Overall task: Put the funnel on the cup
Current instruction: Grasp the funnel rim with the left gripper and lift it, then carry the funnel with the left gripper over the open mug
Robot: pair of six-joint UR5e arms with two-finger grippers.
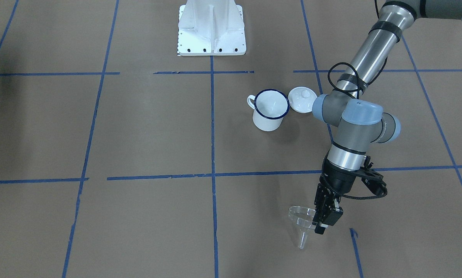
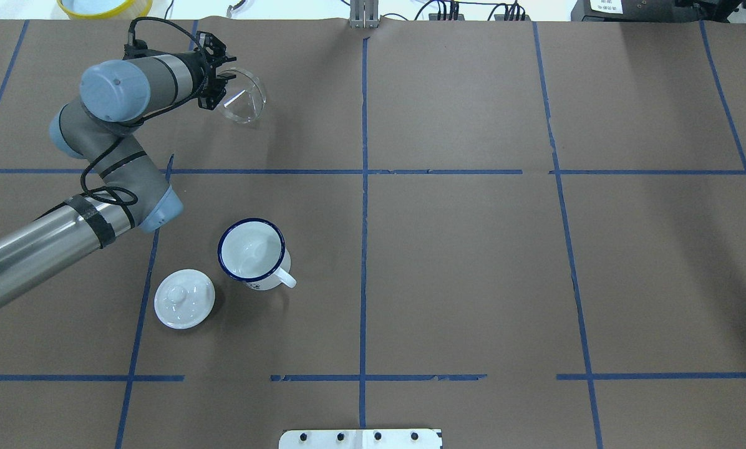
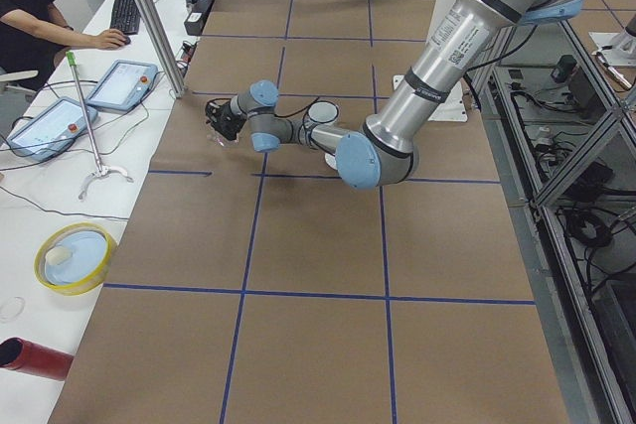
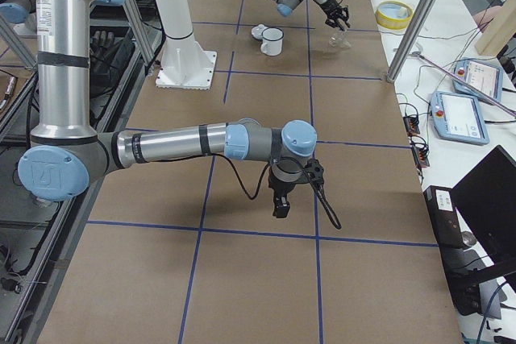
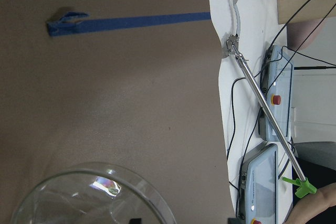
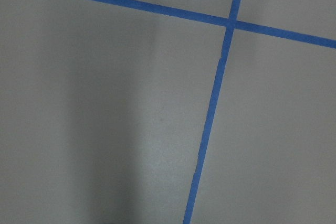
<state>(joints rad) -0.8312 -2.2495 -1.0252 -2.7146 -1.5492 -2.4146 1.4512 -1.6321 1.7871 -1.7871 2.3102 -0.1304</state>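
— What is on the table point(image 2: 473, 262) itself?
— Brown paper gridded with blue tape point(image 2: 363, 218), and a round white lid point(image 2: 184, 298), knob up, in the left half, nearer the robot-side edge.
— And past the far edge?
— A white bench. A yellow-rimmed dish point(image 3: 75, 257) sits toward the left corner, with a red cylinder point(image 3: 35, 358) closer to that corner. Further along are grey tablets point(image 3: 121, 84) and a keyboard point(image 3: 125, 11) — a person in black point(image 3: 25, 2) sits at it.

The worktop point(image 2: 473, 249) is viewed steeply from behind the robot and across, obliquely from both ends, closely from the wrists; the cup point(image 1: 270, 110) is shared by the first two.
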